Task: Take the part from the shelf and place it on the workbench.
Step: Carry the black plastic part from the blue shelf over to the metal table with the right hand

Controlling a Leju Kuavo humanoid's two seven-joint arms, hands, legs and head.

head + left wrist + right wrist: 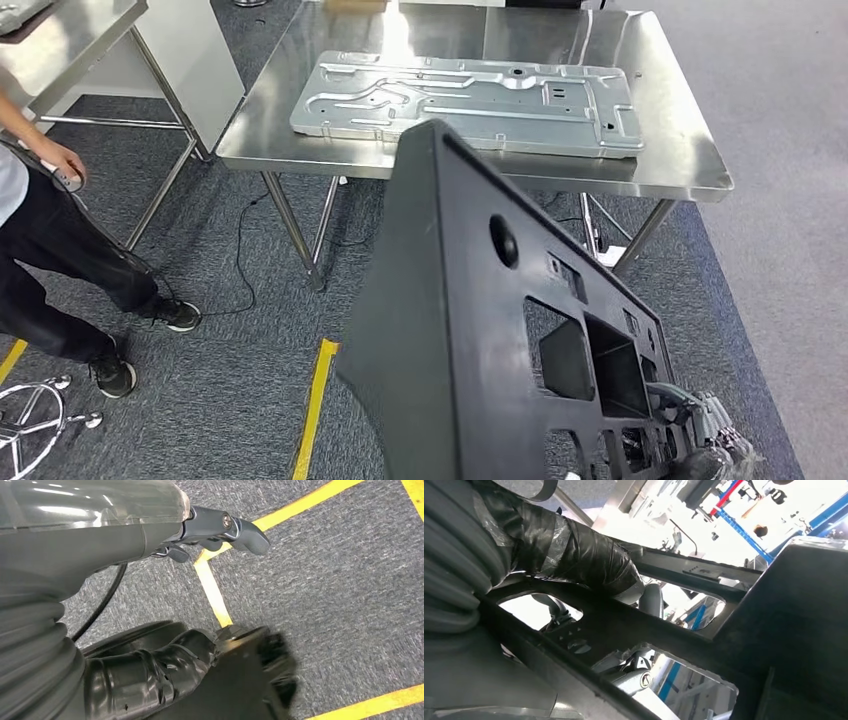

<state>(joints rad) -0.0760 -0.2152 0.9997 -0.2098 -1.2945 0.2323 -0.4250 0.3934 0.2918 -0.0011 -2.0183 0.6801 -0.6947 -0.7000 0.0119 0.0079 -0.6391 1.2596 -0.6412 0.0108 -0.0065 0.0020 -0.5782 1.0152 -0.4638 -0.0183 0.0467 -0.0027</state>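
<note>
Carry step: right hand [589, 562] fingers hooked through a cutout of the black plastic panel [500, 330], left hand [150, 680] fingers unclear at its edge; next, lower it onto the steel workbench [680, 160] beside the metal plate [470, 100].

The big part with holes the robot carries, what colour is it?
Black part, clearest in the head view.

Matt black plastic panel [470, 330], faintly grainy. Behind it, the table [670, 150] gleams in brushed steel, carrying a dull silver stamped metal plate [470, 100]. Rough grey carpet [230, 390] underfoot, with glossy yellow tape [315, 400].
</note>
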